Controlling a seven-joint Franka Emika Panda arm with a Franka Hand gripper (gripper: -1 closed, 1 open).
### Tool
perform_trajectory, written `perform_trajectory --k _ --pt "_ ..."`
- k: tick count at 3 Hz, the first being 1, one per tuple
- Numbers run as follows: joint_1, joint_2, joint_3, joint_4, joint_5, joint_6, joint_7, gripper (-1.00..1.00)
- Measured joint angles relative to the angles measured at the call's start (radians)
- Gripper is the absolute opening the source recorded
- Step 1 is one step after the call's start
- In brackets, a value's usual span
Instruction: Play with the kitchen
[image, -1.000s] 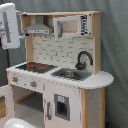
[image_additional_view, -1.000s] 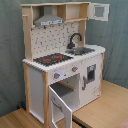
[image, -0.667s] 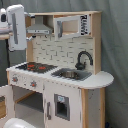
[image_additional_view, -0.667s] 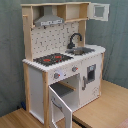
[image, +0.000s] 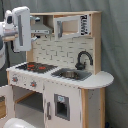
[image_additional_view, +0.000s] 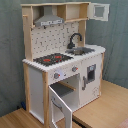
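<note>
Jaws: state not readable. You get only the white arm (image: 20, 29) at the first exterior view's left edge, level with the hood, well above and to the side of the stovetop (image: 36, 66), touching nothing.

Kitchen (image_additional_view: 65, 70): upright on the wooden counter (image_additional_view: 102, 107), grey curtain behind.

Near to far, all referenced to the stovetop:
- Oven door (image_additional_view: 57, 102), below and in front of it, hanging open and swung outwards in the second exterior view.
- Knobs (image_additional_view: 56, 76), on the front panel just under it.
- Sink (image_additional_view: 80, 50) beside it, black faucet (image_additional_view: 75, 39) rising behind the sink.
- Grey hood (image_additional_view: 50, 21) directly above it, against the back wall.

Handling, as a judgement: rigid board, tall and probably light, so a hard sideways push could shift or tip it. Doors should swing with little force on small hinges, so pull along their arc, not against it. Take hold at a knob, a door handle or the free edge of the open oven door. The faucet looks thin, so treat it gently.

Change since a second ago: the arm has moved in from the first exterior view's left edge towards the hood and slightly downwards. Kitchen and oven door unmoved.
</note>
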Motion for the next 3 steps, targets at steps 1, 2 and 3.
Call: perform_trajectory --k 1,2,3 --pt "-0.001 0.006 -0.052 -0.042 -0.008 0.074 -0.038 -1.00" --pt "-0.001 0.022 -0.102 -0.053 -0.009 0.140 -0.109 -1.00" --pt "-0.001 0.053 -0.144 -0.053 -0.009 0.201 -0.196 -1.00"
